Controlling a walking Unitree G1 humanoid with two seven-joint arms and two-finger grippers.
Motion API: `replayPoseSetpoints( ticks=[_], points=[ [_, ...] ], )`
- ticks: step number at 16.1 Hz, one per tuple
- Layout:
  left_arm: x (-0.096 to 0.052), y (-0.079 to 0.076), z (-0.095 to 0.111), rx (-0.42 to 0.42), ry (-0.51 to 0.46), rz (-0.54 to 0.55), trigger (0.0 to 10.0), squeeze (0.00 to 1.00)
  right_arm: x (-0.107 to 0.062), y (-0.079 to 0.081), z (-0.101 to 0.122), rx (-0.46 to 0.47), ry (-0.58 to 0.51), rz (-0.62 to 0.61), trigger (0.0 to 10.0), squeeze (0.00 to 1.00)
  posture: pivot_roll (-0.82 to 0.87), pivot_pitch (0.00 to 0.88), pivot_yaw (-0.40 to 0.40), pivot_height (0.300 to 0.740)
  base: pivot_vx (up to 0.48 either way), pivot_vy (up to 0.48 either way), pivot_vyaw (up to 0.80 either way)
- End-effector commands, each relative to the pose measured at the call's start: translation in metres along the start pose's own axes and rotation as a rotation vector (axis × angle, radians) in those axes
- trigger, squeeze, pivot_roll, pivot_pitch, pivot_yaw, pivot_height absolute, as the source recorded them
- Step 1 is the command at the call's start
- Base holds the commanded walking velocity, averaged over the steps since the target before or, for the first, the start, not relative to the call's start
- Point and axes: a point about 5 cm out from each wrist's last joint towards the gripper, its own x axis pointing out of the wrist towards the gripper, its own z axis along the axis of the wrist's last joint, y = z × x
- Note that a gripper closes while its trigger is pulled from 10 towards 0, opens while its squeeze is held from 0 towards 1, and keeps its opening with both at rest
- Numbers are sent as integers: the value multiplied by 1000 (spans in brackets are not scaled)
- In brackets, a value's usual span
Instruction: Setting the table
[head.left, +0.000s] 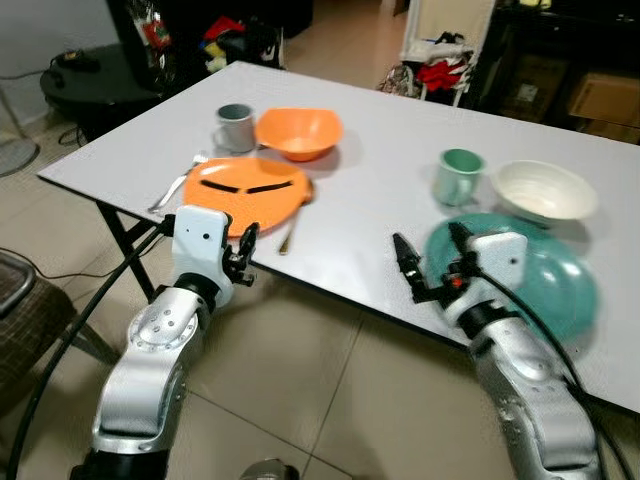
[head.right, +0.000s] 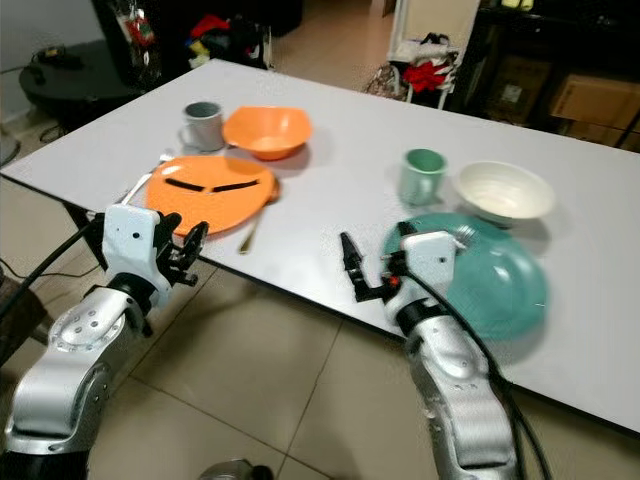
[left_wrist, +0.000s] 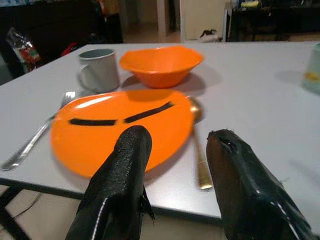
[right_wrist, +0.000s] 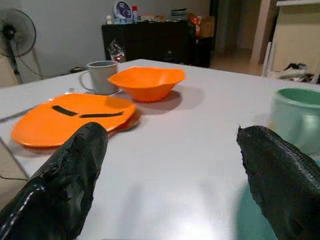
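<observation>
Grippers hover at the table (head.left: 380, 190) edge: left gripper (head.left: 243, 255), fingers slightly spread, just before the orange plate (head.left: 245, 190); right gripper (head.left: 432, 262), fingers wide apart, beside the teal plate (head.left: 560, 275).

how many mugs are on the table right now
2. A grey mug stands behind the orange plate, beside the orange bowl. A green mug stands behind the teal plate, beside the white bowl.

We see bare table (head.left: 380, 190) running toward twelve o'clock between the two settings. At ten o'clock the orange plate (head.left: 245, 190), orange bowl (head.left: 298, 133) and grey mug (head.left: 235, 127) block us; at two o'clock the green mug (head.left: 457, 176), white bowl (head.left: 543, 192) and teal plate (head.left: 545, 275).
</observation>
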Motion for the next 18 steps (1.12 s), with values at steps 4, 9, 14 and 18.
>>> replayPoseSetpoints(
  ticks=[4, 9, 14, 18],
  points=[
    [1, -7, 1, 8, 7, -31, 10000, 0, -4, -4, -6, -35, 31, -47, 10000, 0, 40, 0, 35, 740, 0, 331, 0],
    [-3, -6, -2, 16, 21, -34, 10000, 0, -6, -1, -12, -34, 49, -28, 10000, 0, 53, 0, 31, 740, 0, 331, 0],
    [-4, -2, 0, 32, 20, -23, 10000, 0, -4, 6, -14, -23, 55, 15, 10000, 0, 73, 0, 19, 740, 0, 332, 800],
    [-6, 0, 0, 35, 20, -13, 10000, 0, -1, 7, -14, -17, 58, 33, 10000, 0, 74, 0, 14, 740, 0, 330, 800]
  ],
)
